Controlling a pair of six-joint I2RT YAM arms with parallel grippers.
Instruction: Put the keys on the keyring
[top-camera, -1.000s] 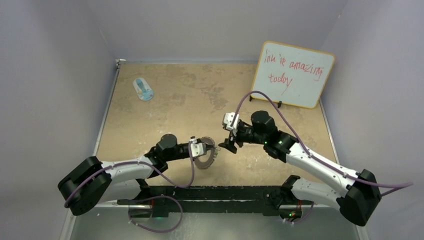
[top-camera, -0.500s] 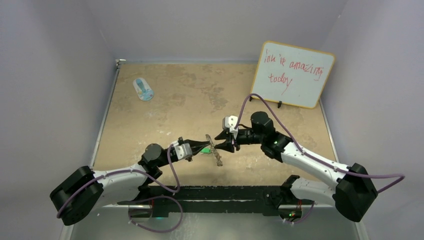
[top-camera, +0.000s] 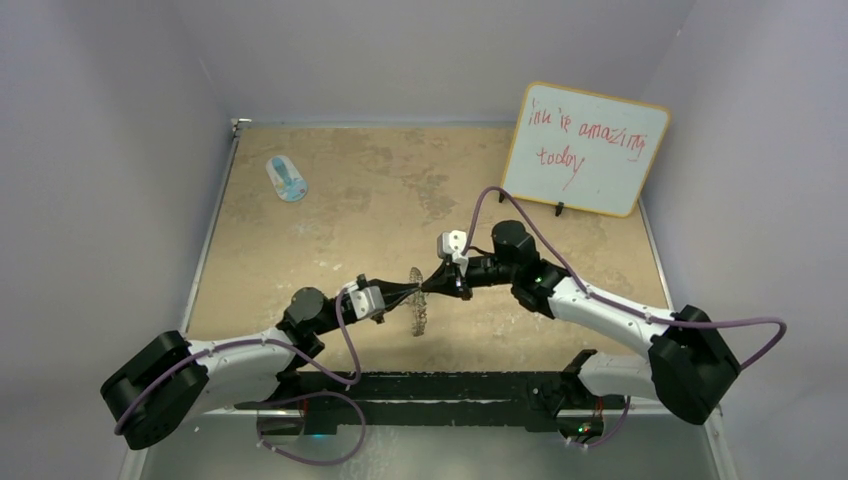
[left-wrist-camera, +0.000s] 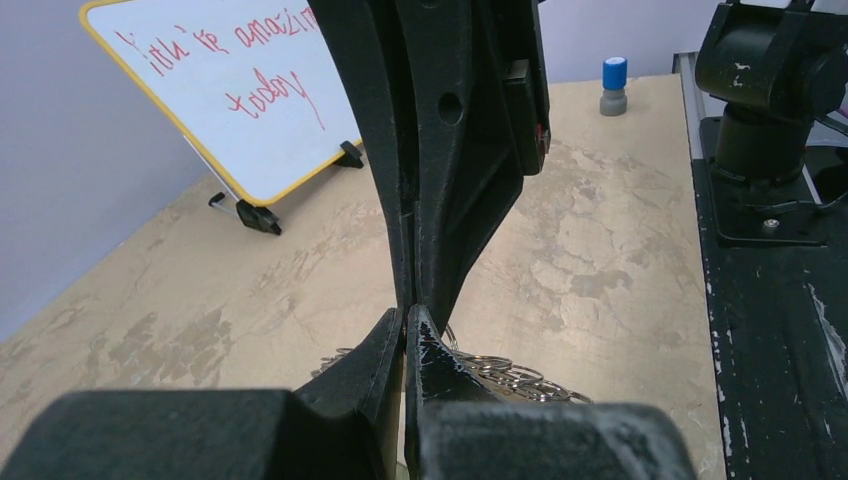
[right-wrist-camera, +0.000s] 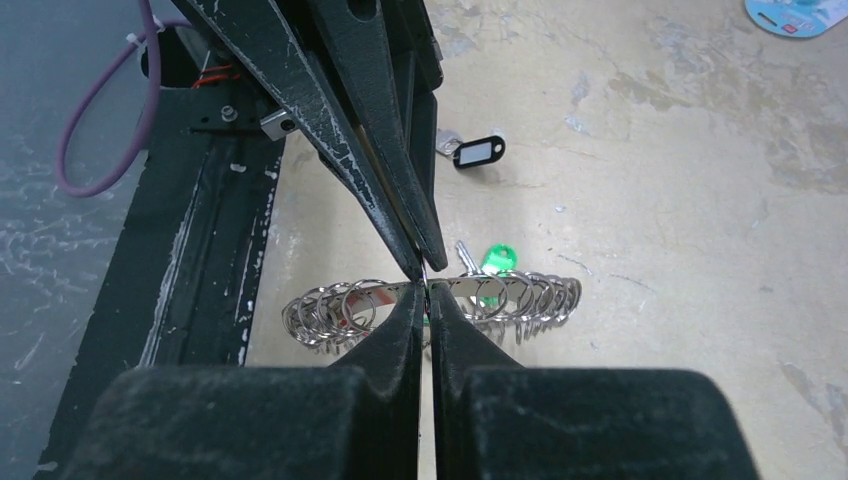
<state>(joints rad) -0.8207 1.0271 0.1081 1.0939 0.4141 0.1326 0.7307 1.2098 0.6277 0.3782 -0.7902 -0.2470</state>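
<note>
Soft, even light falling from overhead onto the tabletop (top-camera: 330, 230), faint shadows pooling at its near edge, small glints sparkling off the keyring (right-wrist-camera: 360, 292), the left tool (left-wrist-camera: 403, 318) and right tool (right-wrist-camera: 428, 291) looming dark and blurring up close, the overhead view looking slightly soft.

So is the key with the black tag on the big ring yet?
No, the black-tagged key lies on the table, apart from the keyring.

Robot lab enclosure, plain walls (top-camera: 100, 150), whiteboard (top-camera: 586, 148)
</note>
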